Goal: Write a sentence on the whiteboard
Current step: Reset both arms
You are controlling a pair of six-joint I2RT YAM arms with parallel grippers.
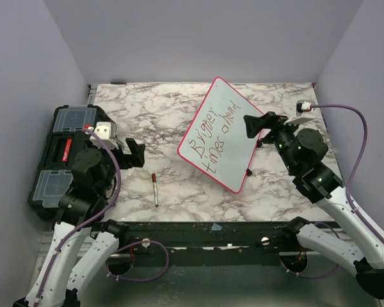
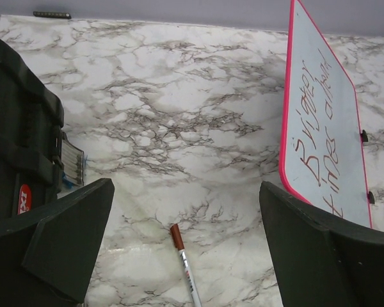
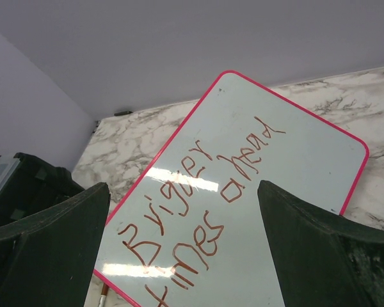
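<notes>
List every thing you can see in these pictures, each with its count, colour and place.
whiteboard: 1, pale surface with red-pink frame, right-centre of the table, set diagonally
sentence: 2 lines, reddish-brown, on the whiteboard
marker: 1, whitish barrel with reddish-brown end, on the table between toolbox and whiteboard, towards the near edge
toolbox: 1, black, left side of the table
table: 1, white-grey marble pattern, under everything
left gripper: 1, black, open, empty, beside the toolbox
right gripper: 1, black, open, empty, at the whiteboard's right edge
</notes>
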